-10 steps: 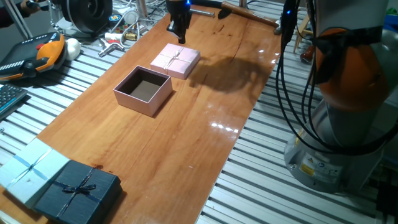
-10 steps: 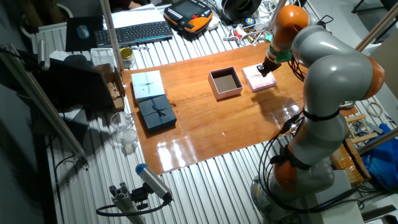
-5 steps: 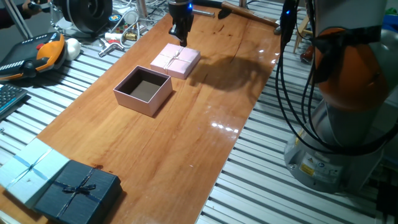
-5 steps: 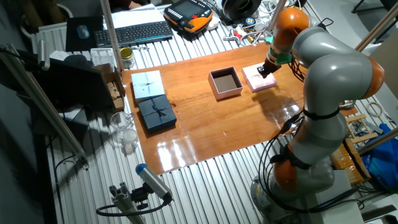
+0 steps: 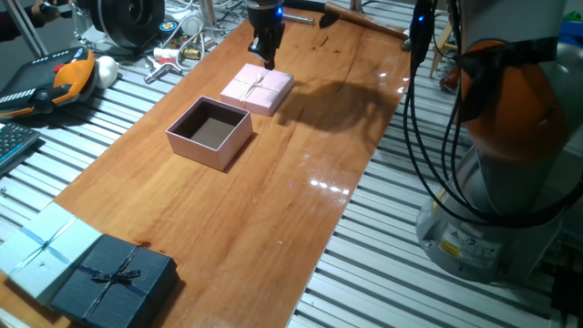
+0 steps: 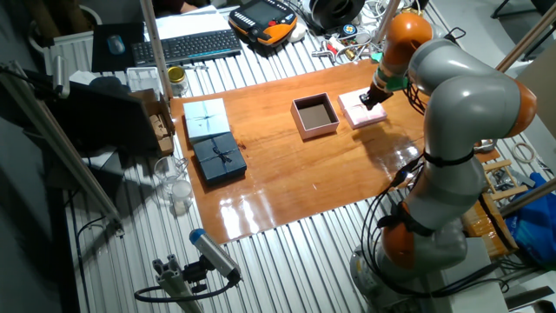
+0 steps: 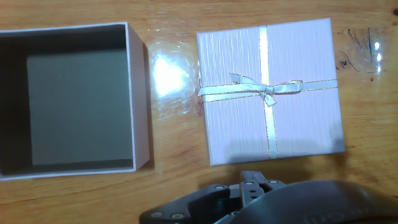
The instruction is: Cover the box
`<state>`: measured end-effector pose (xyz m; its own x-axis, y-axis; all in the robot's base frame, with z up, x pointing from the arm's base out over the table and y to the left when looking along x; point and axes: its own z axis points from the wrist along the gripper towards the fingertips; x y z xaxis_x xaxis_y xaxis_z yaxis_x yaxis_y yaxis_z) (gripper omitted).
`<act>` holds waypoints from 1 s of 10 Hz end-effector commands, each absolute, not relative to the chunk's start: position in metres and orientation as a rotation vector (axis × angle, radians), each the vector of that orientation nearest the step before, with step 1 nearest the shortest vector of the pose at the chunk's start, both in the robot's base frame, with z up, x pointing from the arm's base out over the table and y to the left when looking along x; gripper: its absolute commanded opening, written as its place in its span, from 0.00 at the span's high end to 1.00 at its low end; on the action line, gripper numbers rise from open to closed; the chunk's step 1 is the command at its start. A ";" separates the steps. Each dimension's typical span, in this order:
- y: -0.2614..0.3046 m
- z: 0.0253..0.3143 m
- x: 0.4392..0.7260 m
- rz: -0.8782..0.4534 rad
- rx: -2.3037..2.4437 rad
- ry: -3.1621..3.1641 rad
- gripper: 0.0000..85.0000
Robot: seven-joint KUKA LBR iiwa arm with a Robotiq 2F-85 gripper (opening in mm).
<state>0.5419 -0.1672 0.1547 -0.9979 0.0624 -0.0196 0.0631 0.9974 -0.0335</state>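
- A wooden bench (image 5: 273,191) is lying on a slatted metal frame, with tools and cables crowding the far end.
- The box (image 5: 209,132) is sitting open on the bench, its dark inside facing up, with nothing on top of it.
- Its pink lid (image 5: 257,88), tied with a pale ribbon bow, is lying flat just beside the box, a narrow strip of wood showing between them.
- The claw (image 5: 264,47) is hanging above the lid's far edge, holding nothing; I cannot tell how far apart its fingers are standing.
- A light blue ribboned box (image 6: 206,117) and a dark navy box (image 6: 218,159) are resting side by side, touching, at the bench's opposite end.
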 end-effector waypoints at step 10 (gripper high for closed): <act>-0.184 0.145 0.550 -0.038 -0.087 3.076 1.00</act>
